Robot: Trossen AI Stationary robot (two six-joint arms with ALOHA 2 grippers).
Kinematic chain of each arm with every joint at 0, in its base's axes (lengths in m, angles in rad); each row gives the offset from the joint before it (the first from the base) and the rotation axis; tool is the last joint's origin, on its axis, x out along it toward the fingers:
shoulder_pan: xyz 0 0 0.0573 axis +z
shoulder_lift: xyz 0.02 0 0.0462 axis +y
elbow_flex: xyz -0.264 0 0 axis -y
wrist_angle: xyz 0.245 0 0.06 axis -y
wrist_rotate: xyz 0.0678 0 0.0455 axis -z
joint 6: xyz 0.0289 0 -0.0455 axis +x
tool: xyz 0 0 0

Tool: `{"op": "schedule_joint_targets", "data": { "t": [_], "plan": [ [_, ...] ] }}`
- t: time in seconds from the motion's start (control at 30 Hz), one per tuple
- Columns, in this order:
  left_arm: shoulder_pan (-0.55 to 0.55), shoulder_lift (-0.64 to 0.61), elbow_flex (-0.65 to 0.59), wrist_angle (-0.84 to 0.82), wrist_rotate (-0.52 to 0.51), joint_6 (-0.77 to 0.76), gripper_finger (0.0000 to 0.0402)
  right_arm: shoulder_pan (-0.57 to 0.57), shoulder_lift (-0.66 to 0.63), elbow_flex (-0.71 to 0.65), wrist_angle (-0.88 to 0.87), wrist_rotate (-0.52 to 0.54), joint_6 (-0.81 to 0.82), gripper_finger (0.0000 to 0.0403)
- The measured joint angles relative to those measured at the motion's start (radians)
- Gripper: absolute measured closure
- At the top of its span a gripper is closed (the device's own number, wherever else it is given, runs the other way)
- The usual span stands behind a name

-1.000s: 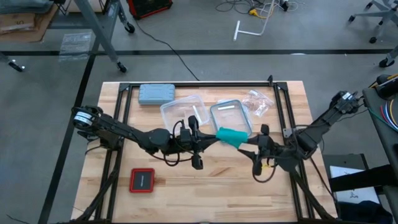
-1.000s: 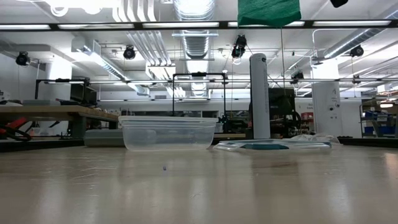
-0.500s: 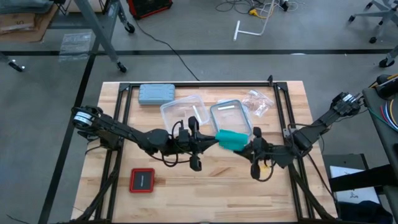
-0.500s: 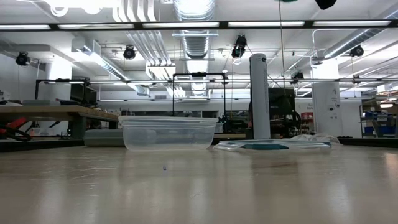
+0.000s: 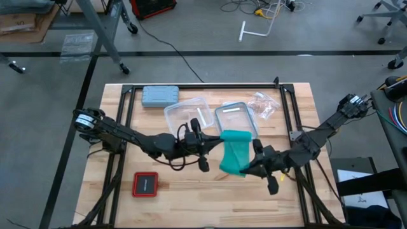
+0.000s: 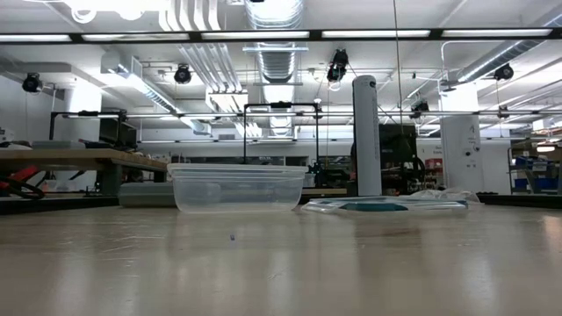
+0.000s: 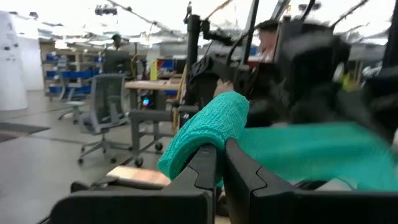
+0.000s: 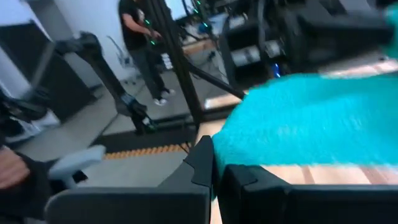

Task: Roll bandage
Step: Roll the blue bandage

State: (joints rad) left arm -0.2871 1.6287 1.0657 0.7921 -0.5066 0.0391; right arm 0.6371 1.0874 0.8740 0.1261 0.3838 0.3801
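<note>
Left arm [image 5: 127, 135]: dark, jointed, pale round base at the desk's [image 5: 210, 191] left edge.
Right arm [image 5: 324, 130]: dark, slim links.
Cables: black loops near both wrists.
Fingers [image 7: 202, 171]: black, angular.

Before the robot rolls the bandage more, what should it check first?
1. Left gripper shut on the bandage: ok, its fingers pinch one end.
2. Right gripper shut on the bandage: ok, it pinches the other end.
3. Bandage off the table: ok, the low view shows no bandage down on it.
4. Bandage spread flat between the grippers: no, it sags in the high view.
5. Bandage away from the tub and lid: cannot tell, its top edge overlaps the lid's corner from above.
</note>
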Motion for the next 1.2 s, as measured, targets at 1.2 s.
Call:
{"op": "schedule_joint_targets", "data": {
  "t": [1.2],
  "plan": [
    [-0.001, -0.001, 0.001, -0.168, 0.326, 0.001, 0.04, -0.042, -0.006, 0.302, -0.389, 0.292, 0.008, 0.0403]
  ]
}}
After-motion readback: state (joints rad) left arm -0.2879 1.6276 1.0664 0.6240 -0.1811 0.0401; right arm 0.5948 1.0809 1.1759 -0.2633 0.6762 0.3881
